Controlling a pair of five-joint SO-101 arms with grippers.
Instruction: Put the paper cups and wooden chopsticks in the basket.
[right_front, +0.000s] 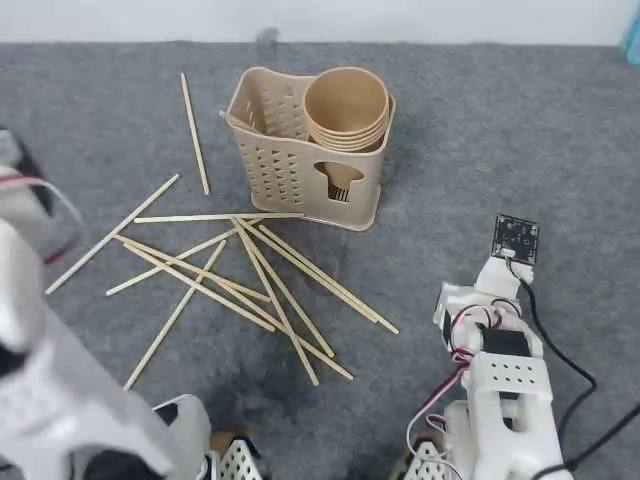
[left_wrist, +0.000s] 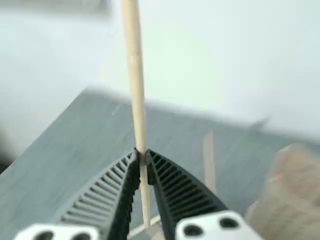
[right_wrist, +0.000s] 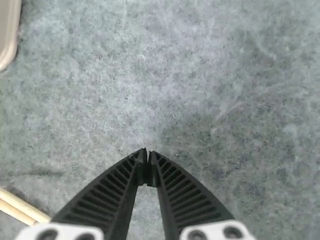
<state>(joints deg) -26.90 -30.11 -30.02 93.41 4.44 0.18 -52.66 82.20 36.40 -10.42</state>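
Note:
A beige perforated basket (right_front: 290, 165) stands at the back middle of the grey mat, with a stack of paper cups (right_front: 347, 105) in its right compartment. Several wooden chopsticks (right_front: 250, 275) lie scattered in front of it and to its left. My left gripper (left_wrist: 142, 156) is shut on one chopstick (left_wrist: 134, 75), which sticks straight out past the fingertips, raised above the mat; the basket (left_wrist: 290, 185) is a blur off to one side. My right gripper (right_wrist: 148, 152) is shut on nothing, low over bare mat. The right arm (right_front: 497, 360) sits at the front right.
The left arm (right_front: 45, 390) looms large at the front left of the high view. A basket corner (right_wrist: 7, 30) and two chopstick ends (right_wrist: 17, 209) edge the right wrist view. One chopstick (right_front: 195, 132) lies apart, behind and left of the basket.

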